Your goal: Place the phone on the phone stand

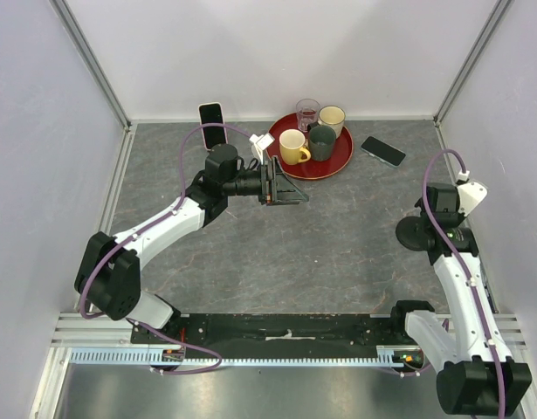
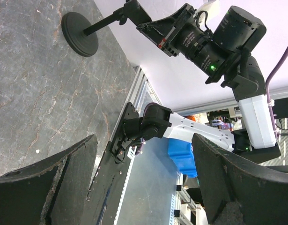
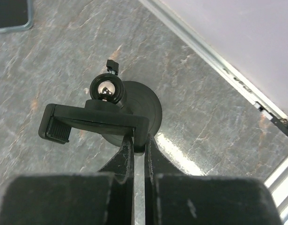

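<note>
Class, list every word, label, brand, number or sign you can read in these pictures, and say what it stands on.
None can be read.
Red mark on the right pincer, left wrist view: too small to read.
Yellow mug, flat phone, phone stand: no print shows.

A red tray sits on the grey table near the back wall. It holds a yellow mug, a dark mug, a cream mug and a clear glass.
</note>
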### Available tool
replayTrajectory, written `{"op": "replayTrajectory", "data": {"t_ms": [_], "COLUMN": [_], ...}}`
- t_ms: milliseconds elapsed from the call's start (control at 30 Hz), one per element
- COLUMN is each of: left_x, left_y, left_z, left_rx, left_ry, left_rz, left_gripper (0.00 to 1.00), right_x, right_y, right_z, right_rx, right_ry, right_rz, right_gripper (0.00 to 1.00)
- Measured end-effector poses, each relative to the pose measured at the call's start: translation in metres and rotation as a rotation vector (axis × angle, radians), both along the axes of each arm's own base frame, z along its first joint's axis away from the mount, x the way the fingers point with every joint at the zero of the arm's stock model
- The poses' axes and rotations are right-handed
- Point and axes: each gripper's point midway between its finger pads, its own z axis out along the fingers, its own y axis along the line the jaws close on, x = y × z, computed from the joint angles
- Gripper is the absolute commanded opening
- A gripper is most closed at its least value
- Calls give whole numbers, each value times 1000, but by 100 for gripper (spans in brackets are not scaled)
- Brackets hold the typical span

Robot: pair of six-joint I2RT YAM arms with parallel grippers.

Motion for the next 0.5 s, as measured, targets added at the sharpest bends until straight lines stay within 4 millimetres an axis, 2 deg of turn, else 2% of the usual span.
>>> {"op": "replayTrajectory", "data": {"t_ms": [200,300,367,500], "left_x": [5,10,15,26], "left_y": [4,8,11,21], "left_z": [0,0,0,0], "left_rx": [0,0,0,1], "left_ry": [0,0,0,1], "left_rz": [15,29,43,79], "left_gripper": [87,87,87,87], "right_x": [7,13,16,18], "right_y": [29,52,75,142], "right_z": [0,3,3,3], "right_rx": [81,134,173,249], "right_ry": [-10,-36,-57,-85], "right_rz": [187,312,416,694], "right_gripper": [0,0,0,0]}}
